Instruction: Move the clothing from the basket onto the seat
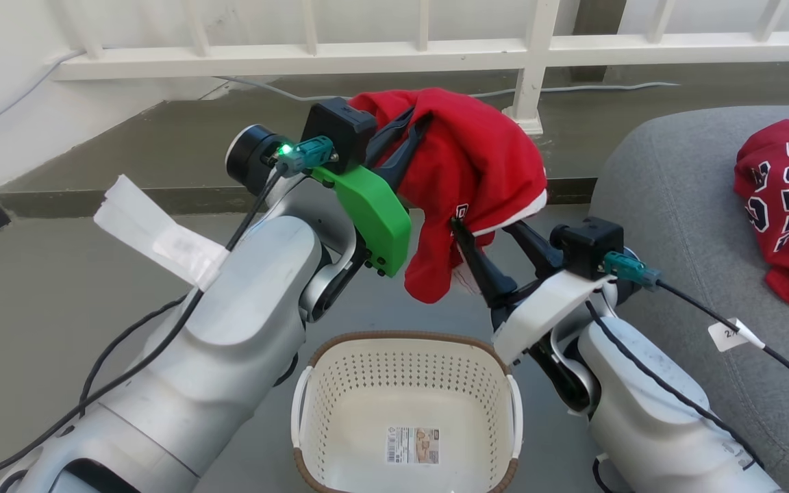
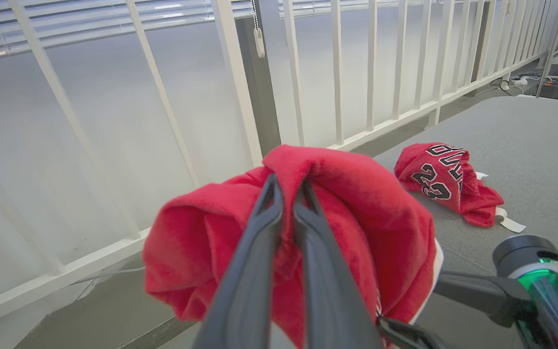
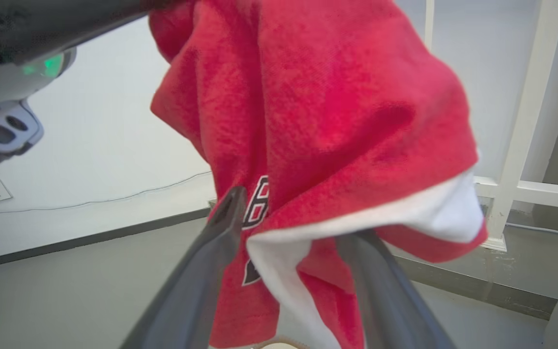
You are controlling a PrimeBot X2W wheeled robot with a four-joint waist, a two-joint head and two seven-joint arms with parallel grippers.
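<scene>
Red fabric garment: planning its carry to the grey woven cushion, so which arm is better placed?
Right, probably: the left gripper is shut on the red fabric garment; the right gripper is open, straddling its white hem.

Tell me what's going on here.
The left pincer is shut on a red garment, holding it in the air above the empty basket. The right pincer is open, its fingers straddling the garment's white-trimmed lower edge. A second red jersey already lies on the seat.
</scene>
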